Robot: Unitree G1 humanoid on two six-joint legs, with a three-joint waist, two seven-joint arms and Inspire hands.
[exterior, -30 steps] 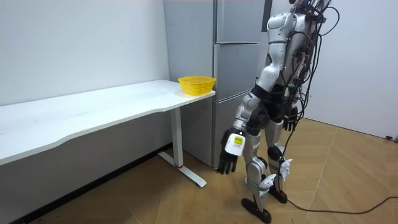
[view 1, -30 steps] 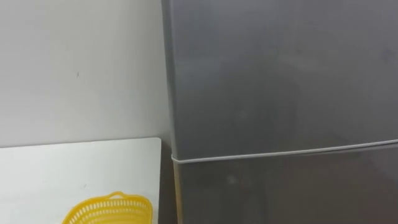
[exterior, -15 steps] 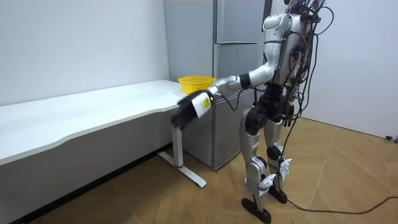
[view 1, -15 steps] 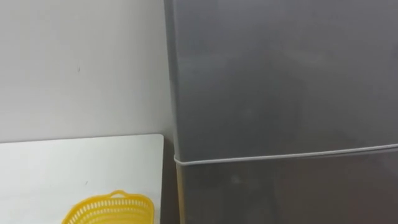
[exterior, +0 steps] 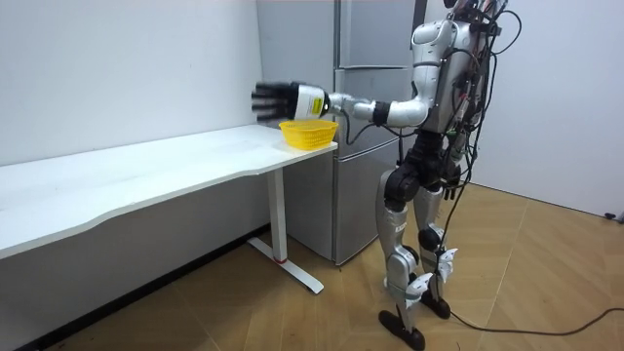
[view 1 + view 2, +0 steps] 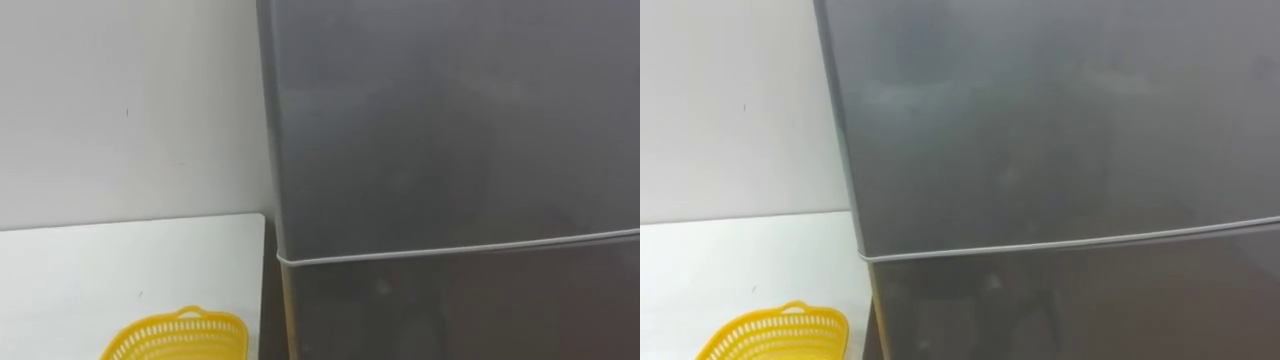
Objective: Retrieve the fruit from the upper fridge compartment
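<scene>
Standing upright on the wood floor (image 5: 292, 312), close up to the grey fridge (image 5: 366, 39), facing its doors. Reaching out to the left with the left hand (image 5: 283, 98), arm near level, up above the yellow basket (image 5: 308, 133) and clear of it. Fingers spread and straight, holding nothing, touching nothing. Down by the hip with the right hand (image 5: 451, 187), hard to make out against the body; spread or curled, cannot tell. Looking from the head straight at the upper door (image 6: 450, 120), shut tight, with the pale seam (image 6: 460, 249) running across beneath it and the lower door (image 6: 460, 310) shut below that. Hiding whatever is to be fetched behind that upper door. Just left of the fridge, the white worktop (image 6: 100, 270), right end close against the fridge's side, carrying the basket at that right end. Behind the worktop, plain white wall (image 6: 120, 100).
</scene>
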